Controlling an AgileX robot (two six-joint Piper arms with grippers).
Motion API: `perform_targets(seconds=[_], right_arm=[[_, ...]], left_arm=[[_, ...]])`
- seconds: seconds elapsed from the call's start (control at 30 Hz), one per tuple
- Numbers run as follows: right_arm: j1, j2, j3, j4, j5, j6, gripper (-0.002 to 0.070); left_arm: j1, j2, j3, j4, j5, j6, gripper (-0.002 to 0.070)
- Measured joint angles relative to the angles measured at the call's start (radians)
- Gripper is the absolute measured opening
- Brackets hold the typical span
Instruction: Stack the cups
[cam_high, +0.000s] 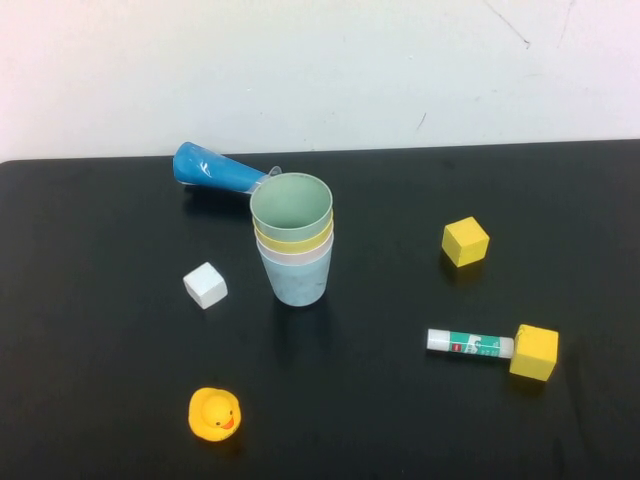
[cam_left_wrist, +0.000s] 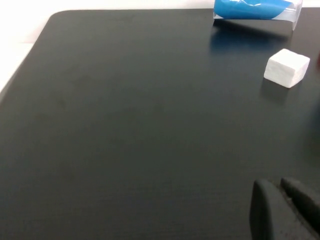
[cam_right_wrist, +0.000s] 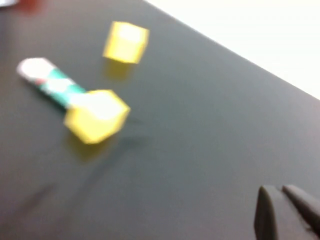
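High view: the four cups stand nested in one upright stack near the table's (cam_high: 90, 400) middle. The green cup (cam_high: 291, 205) sits on top, with the rim of the yellow cup (cam_high: 294, 241) below it, then the pink cup (cam_high: 296, 255), then the blue cup (cam_high: 297, 281) at the bottom on the table. A dark-blue cup (cam_high: 213, 168) lies on its side just behind the stack, its rim close to the green cup's rim. A white cube (cam_high: 205, 285) and a duck (cam_high: 214, 414) lie to the stack's left. Two yellow cubes, one farther back (cam_high: 465, 241) and one nearer (cam_high: 534, 352), lie to its right, and a glue stick (cam_high: 470, 344) touches the nearer one. Neither arm shows here. The stacking looks finished, so the step in hand is probably pulling back and parking; doing it well means keeping both arms wide of the stack so nothing knocks it.

Left wrist view: the left gripper (cam_left_wrist: 282, 207) hangs well above bare table, far from the stack. Its two dark fingertips (cam_left_wrist: 265, 210) sit close together and hold nothing. The white cube (cam_left_wrist: 286, 67) lies well ahead of it, and the dark-blue cup (cam_left_wrist: 252, 8) farther ahead. No stacked cup shows.

Right wrist view: the right gripper (cam_right_wrist: 282, 212) hovers over bare table, fingertips (cam_right_wrist: 266, 212) close together, holding nothing. The nearer yellow cube (cam_right_wrist: 96, 115) and glue stick (cam_right_wrist: 47, 81) lie well ahead, the other cube (cam_right_wrist: 126, 42) beyond. The picture is blurred, and no stacked cup shows.
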Motion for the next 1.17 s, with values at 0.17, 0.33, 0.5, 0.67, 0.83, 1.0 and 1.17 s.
perform_targets(seconds=[0.17, 0.33, 0.5, 0.67, 0.83, 1.0, 1.17], right_arm=[[-0.207, -0.086, 0.181, 0.018, -0.140, 0.007, -0.0001], [-0.294, -0.226, 0.291, 0.072, -0.131, 0.011, -0.0001], [-0.320, -0.255, 0.294, 0.087, -0.113, 0.032, -0.0001], [-0.320, -0.257, 0.294, 0.090, -0.113, 0.036, -0.0001], [-0.320, -0.259, 0.294, 0.090, -0.113, 0.037, -0.0001], [-0.320, -0.259, 0.294, 0.085, -0.105, 0.064, -0.0001], [-0.320, -0.259, 0.292, 0.079, -0.094, 0.147, -0.0001]], left_arm=[[0.000, 0.000, 0.000, 0.000, 0.000, 0.000, -0.0001], [0.000, 0.000, 0.000, 0.000, 0.000, 0.000, -0.0001], [0.000, -0.002, 0.000, -0.002, 0.001, 0.000, -0.0001], [0.000, -0.002, 0.000, -0.002, 0.001, 0.000, -0.0001], [0.000, -0.002, 0.000, -0.002, 0.001, 0.000, -0.0001], [0.000, -0.002, 0.000, -0.002, 0.001, 0.000, -0.0001], [0.000, -0.002, 0.000, -0.002, 0.001, -0.003, -0.0001]])
